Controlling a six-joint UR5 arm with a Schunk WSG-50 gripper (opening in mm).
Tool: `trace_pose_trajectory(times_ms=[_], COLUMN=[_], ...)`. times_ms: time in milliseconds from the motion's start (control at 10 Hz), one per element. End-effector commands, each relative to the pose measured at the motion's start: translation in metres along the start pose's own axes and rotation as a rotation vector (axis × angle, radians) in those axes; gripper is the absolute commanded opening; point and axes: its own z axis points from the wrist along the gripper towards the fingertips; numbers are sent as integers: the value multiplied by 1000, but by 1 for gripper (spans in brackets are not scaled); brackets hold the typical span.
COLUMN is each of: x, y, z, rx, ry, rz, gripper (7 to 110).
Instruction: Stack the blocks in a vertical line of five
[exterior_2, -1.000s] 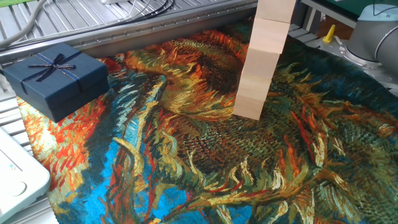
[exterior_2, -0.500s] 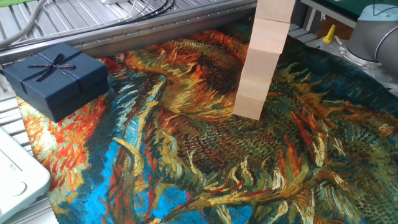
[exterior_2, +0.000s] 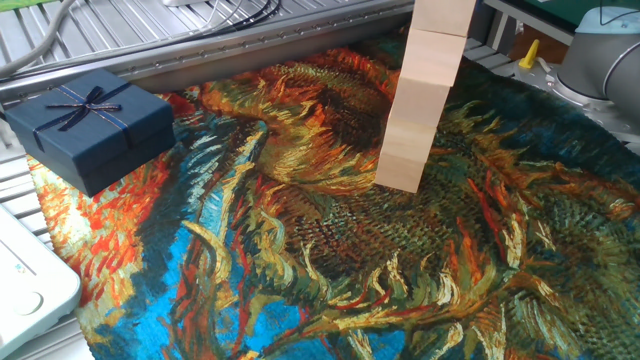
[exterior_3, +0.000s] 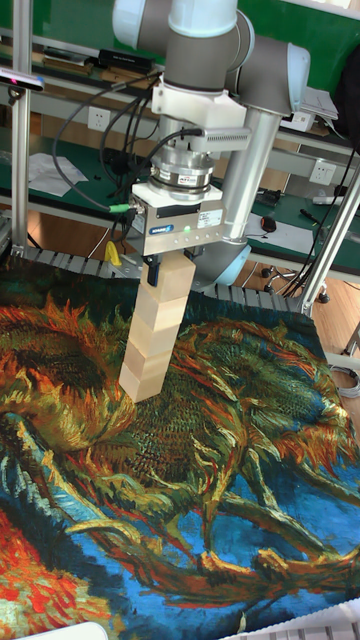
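Leftmost in the fixed view, a navy gift box (exterior_2: 90, 124) sits at the upper left edge of the painted cloth (exterior_2: 330, 270), well apart from the blocks (exterior_2: 420, 100); open cloth spreads below and right of them. Those blocks rise as one leaning column at upper centre. Only the tall view shows the gripper (exterior_3: 172, 265): its fingers (exterior_3: 153, 272) are closed around the top block (exterior_3: 176, 279), directly above the stack (exterior_3: 152, 338). The fixed view crops that off.
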Motion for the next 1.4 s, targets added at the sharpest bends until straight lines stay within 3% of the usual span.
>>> trace_pose_trajectory(times_ms=[0, 700, 800, 1300], x=[-2, -4, -5, -6], y=[2, -1, -1, -1], z=[-1, -3, -3, -2], rx=[-11, -6, -6, -9], ry=[-7, -13, -16, -19], rz=[-2, -9, -11, -14], gripper=[7, 7, 22, 22])
